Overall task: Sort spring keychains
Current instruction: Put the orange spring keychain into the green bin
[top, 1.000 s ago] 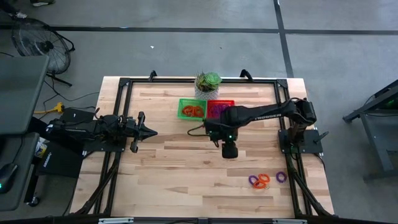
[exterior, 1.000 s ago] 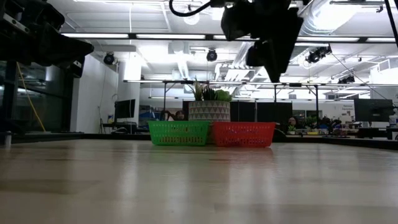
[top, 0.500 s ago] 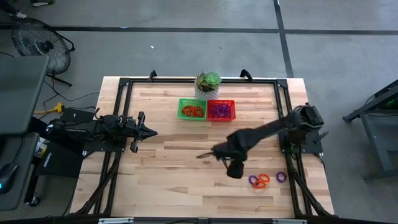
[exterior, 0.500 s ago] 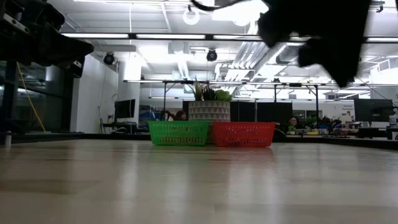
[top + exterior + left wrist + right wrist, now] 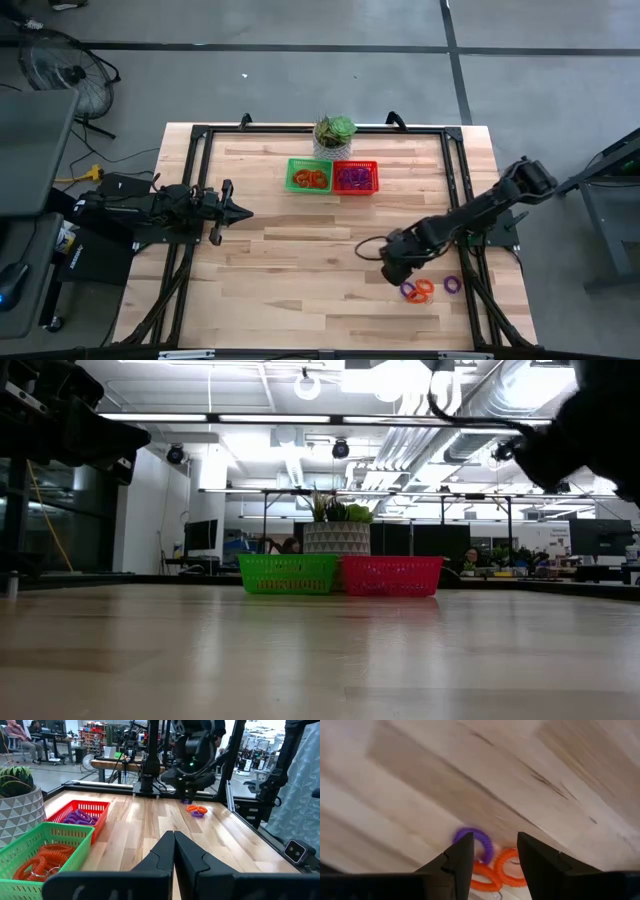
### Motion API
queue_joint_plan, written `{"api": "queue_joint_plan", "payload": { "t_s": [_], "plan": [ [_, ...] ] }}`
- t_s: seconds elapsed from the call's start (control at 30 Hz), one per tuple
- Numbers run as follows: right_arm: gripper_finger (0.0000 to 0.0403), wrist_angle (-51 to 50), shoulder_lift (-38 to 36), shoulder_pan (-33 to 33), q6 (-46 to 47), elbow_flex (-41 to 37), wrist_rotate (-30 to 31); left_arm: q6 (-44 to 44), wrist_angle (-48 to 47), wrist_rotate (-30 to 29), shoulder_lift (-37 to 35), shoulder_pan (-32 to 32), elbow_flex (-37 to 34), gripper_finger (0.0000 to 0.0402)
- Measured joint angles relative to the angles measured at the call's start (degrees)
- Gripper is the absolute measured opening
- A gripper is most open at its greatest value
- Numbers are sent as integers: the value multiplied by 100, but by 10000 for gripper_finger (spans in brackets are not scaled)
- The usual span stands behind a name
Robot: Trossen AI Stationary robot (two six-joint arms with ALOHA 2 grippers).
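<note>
Four loose spring keychains lie flat on the table near its right front: a purple one point(image 5: 404, 291), two orange ones point(image 5: 423, 290) and another purple one point(image 5: 451, 284). My right gripper point(image 5: 396, 271) hangs open just above them, pointing down. In the right wrist view its fingers point(image 5: 460, 860) stand apart over a purple keychain point(image 5: 480, 843) and orange coils point(image 5: 507, 868), touching none. The green basket point(image 5: 293, 166) holds orange keychains and the red basket point(image 5: 372, 167) holds purple ones. My left gripper point(image 5: 241, 211) waits shut at the table's left.
A potted plant point(image 5: 334, 133) stands just behind the two baskets at the table's far middle. Black frame rails point(image 5: 455, 160) run along the table's edges. Bare wood point(image 5: 300, 260) stretches between the baskets and the front edge.
My right gripper has swung from beside the red basket toward the table's near right, sinking until it hangs over the loose keychains, and its wrist has rolled on the way. Its fingers have stayed apart. The keychains have not moved.
</note>
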Motion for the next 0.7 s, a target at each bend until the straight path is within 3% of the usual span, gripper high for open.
{"api": "queue_joint_plan", "payload": {
  "t_s": [0.27, 0.53, 0.7],
  "plan": [
    [143, 251, -340, 342, 1282, -741, 14, 1, 1, 0, 0, 0, 0, 0],
    [140, 267, -344, 938, 2252, -826, 10, -1, -1, 0, 0, -2, 0, 0],
    [139, 392, -344, 1274, 3123, -826, 335, 1, -1, 0, 0, 0, 0, 0]
  ]
}}
